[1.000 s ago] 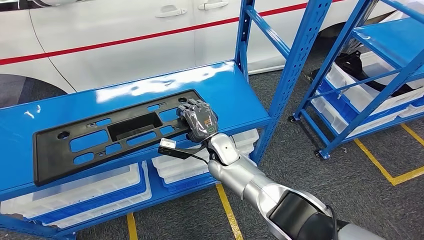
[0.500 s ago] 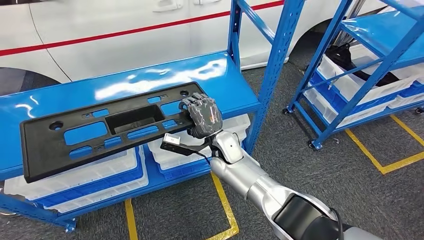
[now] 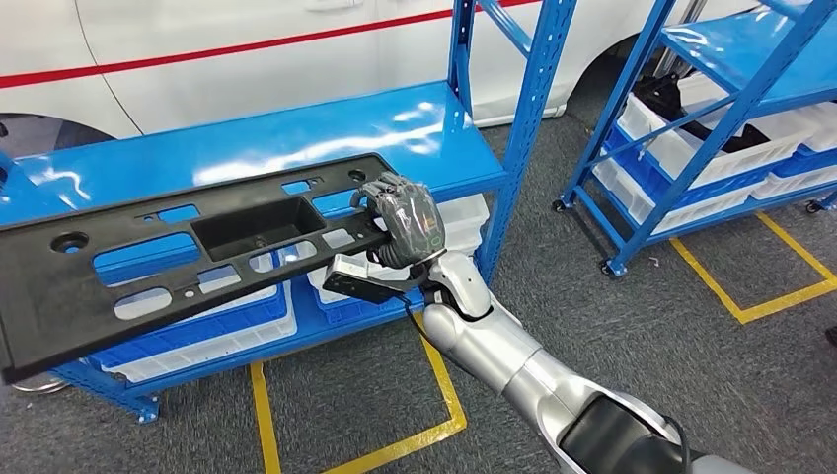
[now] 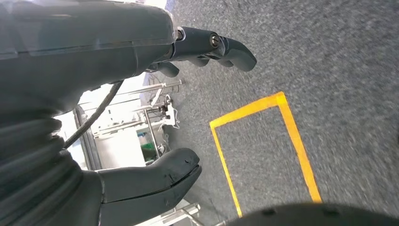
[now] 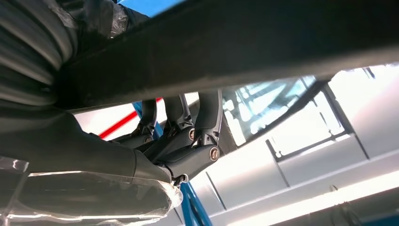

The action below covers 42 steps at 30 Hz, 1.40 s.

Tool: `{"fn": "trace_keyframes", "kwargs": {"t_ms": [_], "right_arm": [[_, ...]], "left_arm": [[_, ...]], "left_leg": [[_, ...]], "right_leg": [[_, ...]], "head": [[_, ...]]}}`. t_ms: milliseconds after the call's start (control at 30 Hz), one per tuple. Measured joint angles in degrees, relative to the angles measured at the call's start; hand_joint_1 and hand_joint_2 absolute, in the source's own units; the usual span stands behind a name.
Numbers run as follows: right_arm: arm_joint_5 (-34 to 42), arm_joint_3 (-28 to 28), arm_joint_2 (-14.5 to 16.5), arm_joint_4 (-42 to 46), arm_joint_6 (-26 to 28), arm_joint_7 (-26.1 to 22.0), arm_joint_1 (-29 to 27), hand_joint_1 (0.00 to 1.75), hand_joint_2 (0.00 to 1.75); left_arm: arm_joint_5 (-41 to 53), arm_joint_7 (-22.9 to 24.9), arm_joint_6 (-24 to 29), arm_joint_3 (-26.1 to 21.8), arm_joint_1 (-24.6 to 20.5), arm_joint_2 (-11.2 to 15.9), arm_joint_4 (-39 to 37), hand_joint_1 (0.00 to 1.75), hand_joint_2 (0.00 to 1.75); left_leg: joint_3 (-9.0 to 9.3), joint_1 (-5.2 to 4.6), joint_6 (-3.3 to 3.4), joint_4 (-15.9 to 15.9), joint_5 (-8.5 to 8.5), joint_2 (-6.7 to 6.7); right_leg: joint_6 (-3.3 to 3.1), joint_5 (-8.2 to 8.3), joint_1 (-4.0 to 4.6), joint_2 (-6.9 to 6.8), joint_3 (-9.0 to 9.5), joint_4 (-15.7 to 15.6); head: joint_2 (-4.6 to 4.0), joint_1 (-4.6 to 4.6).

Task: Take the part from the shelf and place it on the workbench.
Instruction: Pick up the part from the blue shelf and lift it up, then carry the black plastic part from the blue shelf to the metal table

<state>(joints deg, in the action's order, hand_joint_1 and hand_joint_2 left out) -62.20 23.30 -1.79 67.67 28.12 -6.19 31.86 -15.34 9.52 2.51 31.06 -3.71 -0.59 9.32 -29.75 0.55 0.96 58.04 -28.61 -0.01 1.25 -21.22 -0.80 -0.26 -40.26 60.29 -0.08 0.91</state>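
Grey carpeted floor [image 3: 632,326] with yellow tape lines [image 3: 434,395] is lying under two blue steel shelf racks; a white car body with a red stripe [image 3: 247,49] is standing behind them.

Item 1: long flat black plastic part with rectangular cut-outs and a recessed middle pocket [image 3: 178,257]. It is hanging lifted and tilted in front of the glossy blue shelf [image 3: 296,133], its near left end projecting out past the shelf's front edge over the floor, its right end sitting in the right hand. In the right wrist view the part [image 5: 244,42] is showing as a dark bar across the frame.

Item 2: right hand [image 3: 403,225], on a silver arm, wrapped in clear film. Its dark fingers [image 5: 207,117] are curling over the part's right end and gripping it.

Item 3: left hand [image 4: 117,94], seen in the left wrist view. Its thumb and dark fingers [image 4: 226,47] are spreading apart with nothing between them, above the carpet and a yellow taped rectangle [image 4: 268,141].

Item 4: white plastic bins [image 3: 207,331], sitting on the lower level beneath the blue shelf.

Item 5: second blue rack [image 3: 711,118] to the right, carrying white trays and dark parts.
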Motion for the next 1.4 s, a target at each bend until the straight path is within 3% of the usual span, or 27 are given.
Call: {"fn": "trace_keyframes", "kwargs": {"t_ms": [67,133,167,200,233,300,367,400,467,500,533,600,633,667,733,800,867,900,967,1033,1133,1167,1200,1233,1300,1367,1400], "right_arm": [[-0.3,-0.3,-1.8,2.5,-0.6,0.5,-0.5,1.75,1.75],[-0.6,-0.7,-3.4,4.3,-1.2,0.8,-0.8,1.75,1.75],[-0.6,-0.9,-4.0,4.9,-1.3,0.8,-0.9,1.75,1.75],[-0.6,-1.1,-4.6,5.3,-1.4,0.8,-1.0,1.75,1.75],[-0.6,-1.2,-5.0,5.7,-1.5,0.9,-1.1,1.75,1.75],[-0.6,-1.3,-5.6,6.4,-1.7,0.9,-1.1,1.75,1.75],[-0.7,-1.3,-5.9,7.0,-1.9,0.8,-1.0,1.75,1.75],[-0.7,-1.3,-6.1,7.2,-2.0,0.8,-0.9,1.75,1.75],[-0.7,-1.4,-6.4,7.2,-2.4,0.7,-0.7,1.75,1.75],[-0.7,-1.5,-6.5,7.1,-2.7,0.7,-0.5,1.75,1.75],[-0.7,-1.5,-6.6,6.9,-2.9,0.7,-0.3,1.75,1.75],[-0.7,-1.6,-6.8,6.7,-3.3,0.7,0.1,1.75,1.75],[-0.7,-1.7,-6.8,6.6,-3.4,0.7,0.3,1.75,1.75],[-0.7,-1.7,-6.8,6.5,-3.4,0.7,0.3,1.75,1.75],[-0.6,-1.7,-6.9,6.2,-3.5,0.7,0.4,1.75,1.75],[-0.6,-1.8,-6.9,6.1,-3.5,0.7,0.5,1.75,1.75],[-0.6,-1.9,-7.0,6.1,-3.5,0.7,0.7,1.75,1.75],[-0.6,-2.0,-7.1,6.1,-3.5,0.7,0.8,1.75,1.75],[-0.6,-2.1,-7.2,6.0,-3.6,0.7,0.9,1.75,1.75],[-0.6,-2.2,-7.3,5.8,-4.0,0.7,1.1,1.75,1.75],[-0.6,-2.3,-7.4,5.3,-4.6,0.6,1.3,1.75,1.75],[-0.5,-2.3,-7.5,5.1,-4.8,0.6,1.4,1.75,1.75],[-0.5,-2.3,-7.5,4.9,-4.9,0.6,1.4,1.75,1.75],[-0.4,-2.3,-7.5,4.6,-5.0,0.6,1.4,1.75,1.75],[-0.3,-2.3,-7.5,4.3,-5.1,0.6,1.8,1.75,1.75],[-0.2,-2.3,-7.5,4.2,-5.2,0.5,2.3,1.75,1.75],[-0.1,-2.3,-7.5,4.2,-5.2,0.5,2.6,1.75,1.75]], "left_arm": [[-0.1,-0.2,0.0,-0.1,0.0,0.0,0.0,0.0,1.75],[-0.1,-0.5,0.0,-0.2,0.1,0.0,0.0,0.0,1.75],[-0.1,-0.6,0.0,-0.2,0.1,0.0,0.0,0.0,1.75],[-0.1,-0.6,0.1,-0.2,0.1,0.0,0.0,0.0,1.75],[-0.1,-0.7,0.1,-0.2,0.1,-0.1,0.0,0.0,1.75],[-0.1,-0.7,0.1,-0.2,0.1,-0.2,0.0,0.0,1.75],[-0.1,-0.7,0.1,-0.2,0.0,-0.3,0.0,0.0,1.75],[-0.1,-0.7,0.1,-0.2,0.0,-0.3,0.0,0.0,1.75],[0.0,-0.8,0.1,-0.2,0.1,-0.3,0.0,0.0,1.75],[0.0,-0.8,0.1,-0.2,0.1,-0.3,0.0,0.0,1.75],[0.0,-0.8,0.1,-0.2,0.2,-0.3,0.0,0.0,1.75],[0.0,-0.7,0.1,-0.2,0.1,-0.4,-0.1,0.0,1.75],[0.0,-0.7,0.1,-0.2,0.2,-0.4,-0.1,0.0,1.75],[0.1,-0.7,0.1,-0.2,0.2,-0.4,-0.1,0.0,1.75],[0.1,-0.7,0.1,-0.2,0.1,-0.4,-0.1,0.0,1.75],[0.1,-0.7,0.1,-0.2,-0.1,-0.4,-0.1,0.0,1.75],[0.1,-0.7,0.1,-0.2,-0.2,-0.4,-0.1,0.0,1.75],[0.1,-0.7,0.1,-0.2,-0.3,-0.4,-0.1,0.0,1.75],[0.1,-0.7,0.1,-0.2,-0.3,-0.4,-0.1,0.0,1.75],[0.1,-0.7,0.1,-0.2,-0.4,-0.4,-0.1,0.0,1.75],[0.1,-0.7,0.2,-0.2,-0.5,-0.5,-0.1,0.0,1.75],[0.1,-0.7,0.2,-0.2,-0.4,-0.5,-0.1,0.0,1.75],[0.1,-0.7,0.2,-0.2,-0.4,-0.5,-0.1,0.0,1.75],[0.1,-0.7,0.2,-0.2,-0.4,-0.5,-0.1,0.0,1.75],[0.1,-0.7,0.2,-0.2,-0.4,-0.5,-0.1,0.0,1.75],[0.1,-0.7,0.2,-0.2,-0.5,-0.6,-0.1,0.0,1.75],[0.1,-0.7,0.2,-0.2,-0.5,-0.6,-0.1,0.0,1.75]], "left_leg": [[-1.37,0.11,0.97,-0.3,1.62,0.35],[-3.4,-0.03,1.36,-0.2,3.18,0.4],[-4.47,-0.1,1.37,0.0,3.9,0.39],[-5.55,-0.15,1.32,0.1,4.59,0.39],[-6.58,-0.19,1.21,0.3,5.24,0.39],[-8.28,-0.3,0.82,0.7,6.44,0.39],[-9.09,-0.45,0.32,0.9,7.58,0.45],[-9.22,-0.47,0.06,0.8,8.19,0.47],[-9.48,-0.43,-0.52,0.3,9.34,0.36],[-9.93,-0.42,-0.85,0.6,8.75,0.22],[-10.57,-0.39,-1.19,1.8,6.96,0.09],[-12.15,-0.13,-1.82,7.6,0.79,-0.03],[-12.77,0.04,-2.1,11.4,-1.68,-0.01],[-13.0,0.17,-2.37,14.6,-2.77,0.0],[-11.2,0.37,-2.71,16.6,-1.01,0.01],[-5.73,0.53,-2.6,11.3,0.85,0.0],[-0.17,0.34,-2.06,3.5,-0.79,-0.07],[1.19,0.14,-1.71,1.1,-1.72,-0.12],[0.99,-0.02,-0.86,-0.1,-1.11,-0.09],[0.04,0.16,0.2,-0.6,0.53,0.18],[-2.68,0.22,1.09,-0.7,3.11,0.5],[-3.8,0.19,1.09,-0.6,3.92,0.51],[-4.94,0.16,1.04,-0.5,4.68,0.51],[-6.09,0.16,0.92,-0.3,5.41,0.5],[-8.06,0.16,0.54,0.3,6.63,0.48],[-9.28,0.0,-0.08,0.9,7.62,0.43],[-9.52,-0.06,-0.42,1.0,8.13,0.43]], "right_leg": [[0.4,-5.49,-0.08,0.21,-1.28,4.4],[0.69,-10.88,-0.03,0.23,-2.61,11.7],[0.78,-11.53,-0.03,0.23,-2.66,14.5],[0.78,-10.86,-0.02,0.23,-1.95,15.8],[0.67,-9.37,0.0,0.23,-0.33,15.1],[0.2,-7.78,0.14,0.24,5.69,8.5],[-0.4,-9.12,0.43,0.28,10.99,0.9],[-0.68,-9.78,0.64,0.29,12.06,-1.0],[-1.46,-8.93,0.62,0.12,11.49,-1.7],[-2.01,-8.2,0.47,-0.04,10.88,-1.9],[-2.56,-7.3,0.26,-0.21,10.09,-2.1],[-3.23,-5.52,0.13,-0.37,8.22,-2.2],[-3.3,-4.71,0.14,-0.38,7.16,-2.1],[-3.24,-3.97,0.15,-0.39,6.05,-1.9],[-2.93,-2.57,0.09,-0.42,3.72,-1.3],[-2.47,-1.34,0.04,-0.44,1.66,-0.6],[-1.81,-0.25,0.08,-0.49,0.46,-0.1],[-1.42,0.36,0.05,-0.54,0.25,-0.2],[-0.61,1.56,-0.05,-0.58,0.17,-0.8],[-0.1,-0.39,-0.15,-0.32,-0.64,0.2],[0.29,-9.13,-0.2,-0.04,-3.05,9.2],[0.42,-10.57,-0.2,-0.01,-3.42,12.7],[0.5,-10.51,-0.21,0.0,-3.19,15.0],[0.52,-9.31,-0.22,0.0,-2.11,15.7],[0.36,-6.89,-0.28,0.01,2.85,11.3],[-0.12,-8.28,-0.09,0.1,8.9,3.5],[-0.42,-9.36,0.07,0.15,10.65,0.8]], "head": [[0.01,0.01],[0.01,0.02],[0.01,0.02],[0.0,0.03],[0.01,0.03],[0.0,0.03],[0.01,0.02],[0.01,0.02],[0.01,0.04],[0.0,0.01],[-0.01,-0.02],[-0.01,-0.06],[-0.01,-0.07],[0.0,-0.07],[0.0,-0.07],[0.0,-0.07],[0.0,-0.04],[0.0,-0.03],[-0.01,0.0],[0.0,0.03],[-0.01,0.05],[0.0,0.05],[0.0,0.05],[0.0,0.05],[0.0,0.05],[0.01,0.05],[0.01,0.07]]}}
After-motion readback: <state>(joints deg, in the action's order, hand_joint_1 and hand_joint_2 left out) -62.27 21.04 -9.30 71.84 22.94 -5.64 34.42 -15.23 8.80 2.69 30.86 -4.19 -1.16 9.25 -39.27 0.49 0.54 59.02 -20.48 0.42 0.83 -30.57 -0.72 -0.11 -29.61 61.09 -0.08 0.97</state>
